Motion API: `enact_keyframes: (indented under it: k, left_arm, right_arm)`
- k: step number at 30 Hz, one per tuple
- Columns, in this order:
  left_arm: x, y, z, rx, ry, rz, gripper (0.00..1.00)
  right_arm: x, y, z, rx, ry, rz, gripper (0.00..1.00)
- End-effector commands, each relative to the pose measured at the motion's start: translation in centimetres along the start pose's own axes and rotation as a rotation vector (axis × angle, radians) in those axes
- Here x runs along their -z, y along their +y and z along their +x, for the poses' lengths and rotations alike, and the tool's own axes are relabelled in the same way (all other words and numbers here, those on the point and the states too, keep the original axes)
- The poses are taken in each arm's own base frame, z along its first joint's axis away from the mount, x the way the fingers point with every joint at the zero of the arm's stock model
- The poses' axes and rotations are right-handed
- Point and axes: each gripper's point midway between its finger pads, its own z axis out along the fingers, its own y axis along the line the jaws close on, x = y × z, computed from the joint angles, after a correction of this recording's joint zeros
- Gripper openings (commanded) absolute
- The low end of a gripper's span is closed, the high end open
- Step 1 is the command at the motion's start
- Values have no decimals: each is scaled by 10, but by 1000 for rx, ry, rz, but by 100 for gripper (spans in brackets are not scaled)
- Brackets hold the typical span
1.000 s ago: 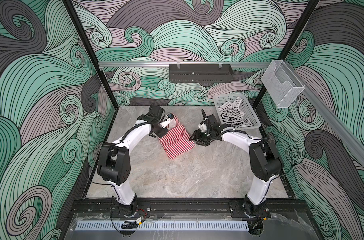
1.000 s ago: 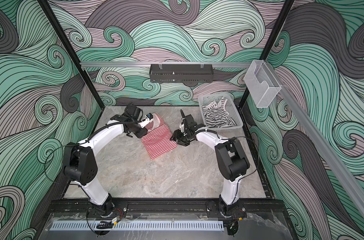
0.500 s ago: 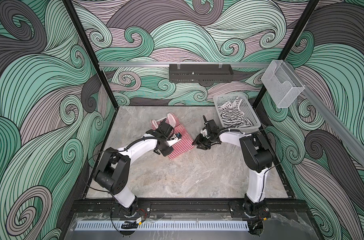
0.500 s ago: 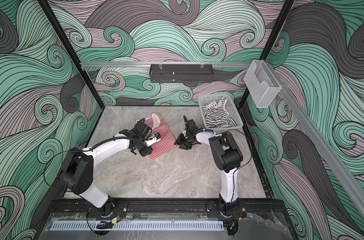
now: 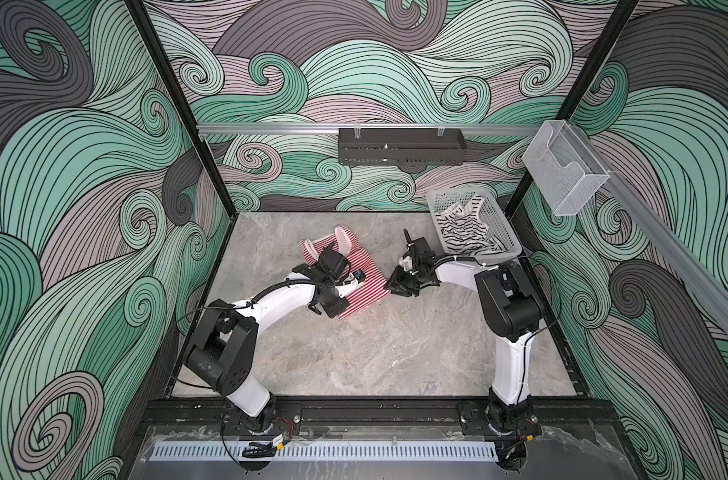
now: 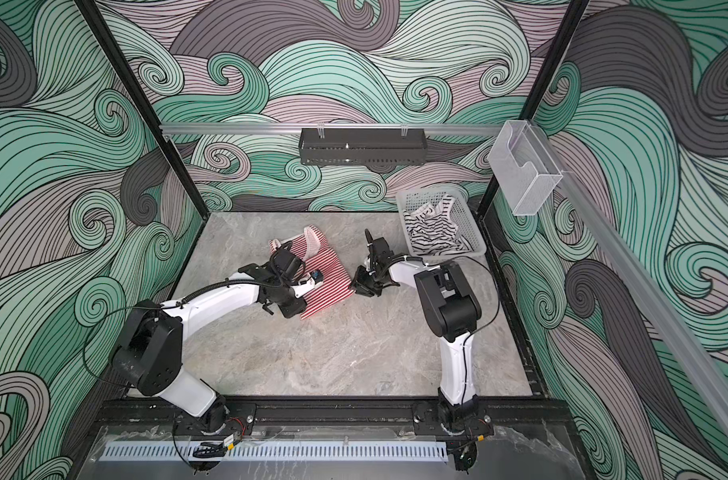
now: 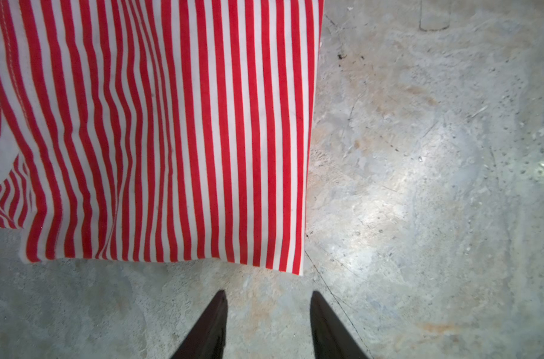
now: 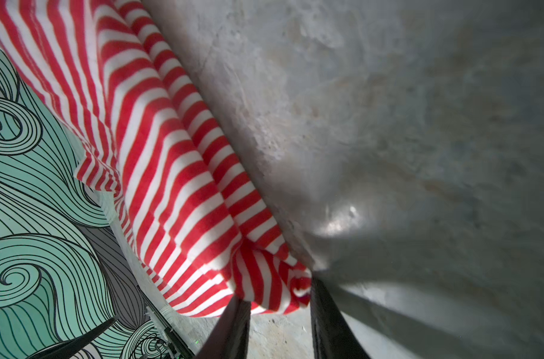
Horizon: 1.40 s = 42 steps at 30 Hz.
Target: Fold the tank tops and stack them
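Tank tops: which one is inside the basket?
The white tank top with thin black stripes sits crumpled inside the white plastic basket. The red-and-white striped tank top lies out on the table instead.

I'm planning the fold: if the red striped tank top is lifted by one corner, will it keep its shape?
Probably floppy: the red striped tank top bunches into soft folds where the right tool pinches its corner. Likely light: it lies thin and flat on the table. Pushed, it may wrinkle rather than slide whole.
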Motion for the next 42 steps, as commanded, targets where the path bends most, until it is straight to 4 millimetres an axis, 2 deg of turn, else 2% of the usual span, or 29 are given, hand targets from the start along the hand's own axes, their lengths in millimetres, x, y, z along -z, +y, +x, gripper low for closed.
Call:
enact_keyframes:
  k: [1,2,5,9,13,15,19,25,31,37,42]
  left_arm:
    - [4,-5,-2,4,-14,5,47]
    - [2,-6,-1,4,-9,5,47]
    - [0,-8,1,8,-1,15,47]
    - [-6,-14,2,-5,4,29,47]
    - [-14,-22,4,-36,30,37,47]
    - [-20,-22,4,-60,40,16,47]
    - [-35,-14,6,-72,95,-40,47]
    - [-41,-1,13,-90,131,-116,47]
    - [-42,-6,25,-93,165,-99,44]
    - [-49,-12,27,-106,174,-68,34]
    - [-50,-13,22,-109,180,-45,7]
  right_arm:
    - [-18,-31,13,-40,47,103,31]
    - [-18,-31,14,-41,50,105,28]
    - [-17,-31,14,-35,49,109,11]
    - [-18,-22,13,-23,51,81,0]
    - [-9,-3,13,17,34,60,0]
    - [-2,1,18,19,36,71,0]
    - [11,13,18,34,13,55,0]
    - [19,11,18,36,5,65,0]
    - [17,9,18,29,8,61,0]
    - [14,11,16,25,10,52,0]
    - [14,10,14,19,14,53,0]
